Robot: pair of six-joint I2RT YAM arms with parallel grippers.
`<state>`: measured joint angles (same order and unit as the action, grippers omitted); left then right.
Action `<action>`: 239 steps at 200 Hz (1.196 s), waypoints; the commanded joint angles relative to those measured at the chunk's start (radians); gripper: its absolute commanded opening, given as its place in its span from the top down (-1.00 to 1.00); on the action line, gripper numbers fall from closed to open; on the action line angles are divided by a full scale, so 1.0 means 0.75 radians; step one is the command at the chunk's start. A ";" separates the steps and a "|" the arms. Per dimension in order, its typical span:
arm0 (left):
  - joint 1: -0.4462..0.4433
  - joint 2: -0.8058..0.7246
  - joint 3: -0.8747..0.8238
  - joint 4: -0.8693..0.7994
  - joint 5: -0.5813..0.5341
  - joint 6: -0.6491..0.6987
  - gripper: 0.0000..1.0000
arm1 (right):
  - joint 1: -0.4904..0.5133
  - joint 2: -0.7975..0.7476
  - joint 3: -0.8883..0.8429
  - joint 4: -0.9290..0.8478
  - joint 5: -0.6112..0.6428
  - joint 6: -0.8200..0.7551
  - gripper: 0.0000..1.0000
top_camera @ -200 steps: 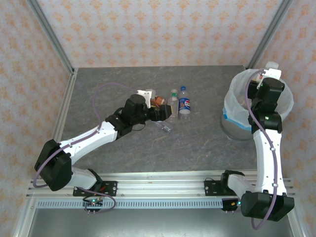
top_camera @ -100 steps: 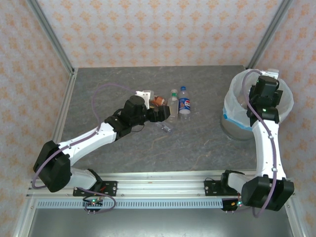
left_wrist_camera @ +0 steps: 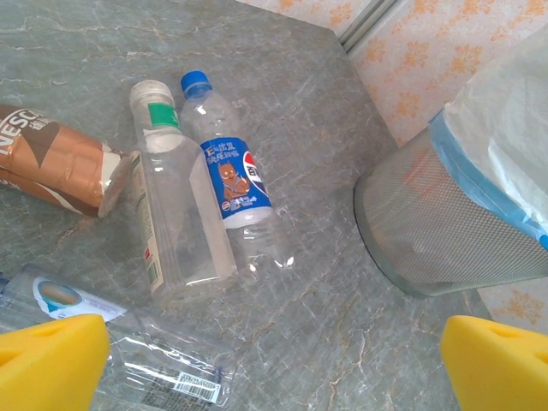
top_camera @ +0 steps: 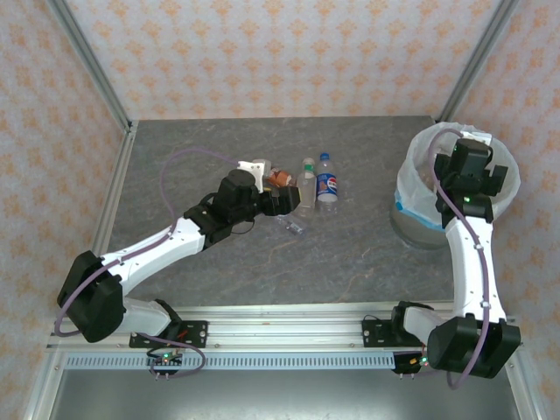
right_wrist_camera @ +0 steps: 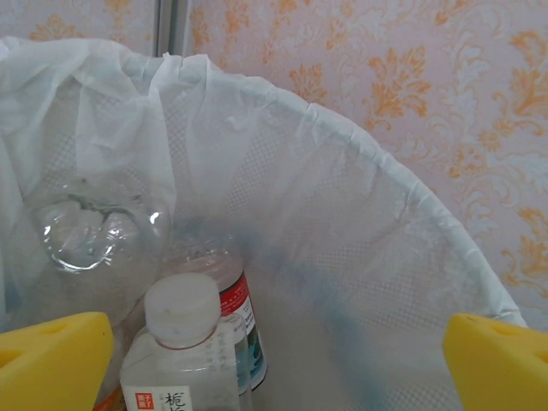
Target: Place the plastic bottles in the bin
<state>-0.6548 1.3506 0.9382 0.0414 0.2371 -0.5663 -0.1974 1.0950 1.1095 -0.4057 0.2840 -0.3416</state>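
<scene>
Four plastic bottles lie on the table: a blue-capped one with a blue label [left_wrist_camera: 233, 184] [top_camera: 327, 184], a clear white-capped one [left_wrist_camera: 171, 205] [top_camera: 308, 179], a brown-labelled one [left_wrist_camera: 56, 171] [top_camera: 280, 178] and a flattened clear one [left_wrist_camera: 128, 355] [top_camera: 294, 226]. My left gripper [left_wrist_camera: 274, 368] [top_camera: 287, 199] hovers open beside them, its jaws wide apart and empty. The bin [top_camera: 418, 206] [left_wrist_camera: 445, 231] stands at the right. My right gripper [right_wrist_camera: 274, 360] [top_camera: 470, 166] hangs open over its white bag rim [right_wrist_camera: 342, 137]. Inside lie a white-capped bottle [right_wrist_camera: 180, 342], a red-labelled one [right_wrist_camera: 238, 300] and a clear one [right_wrist_camera: 86, 231].
Patterned walls with metal corner posts [top_camera: 87, 70] close in the table on three sides. Bare grey tabletop [top_camera: 350, 254] stretches between the bottles and the bin. The bin stands close to the right wall.
My right wrist has turned and dipped over the bin's mouth. The left arm has shifted only slightly; the bottles on the table have not moved.
</scene>
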 commanded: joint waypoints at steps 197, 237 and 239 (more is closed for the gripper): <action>0.087 0.132 0.034 -0.261 -0.291 -0.319 -1.00 | 0.159 -0.223 -0.001 0.002 -0.478 0.175 -0.98; 0.088 0.187 0.062 -0.304 -0.276 -0.401 -1.00 | 0.206 -0.282 -0.026 0.128 -0.636 0.307 -0.98; 0.088 0.191 0.063 -0.303 -0.272 -0.404 -1.00 | 0.207 -0.285 -0.029 0.135 -0.647 0.312 -0.98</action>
<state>-0.5991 1.4677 0.9550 -0.1425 0.0578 -0.8116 -0.0586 0.9211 1.0920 -0.4084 -0.1040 -0.1871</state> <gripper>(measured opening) 0.999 0.992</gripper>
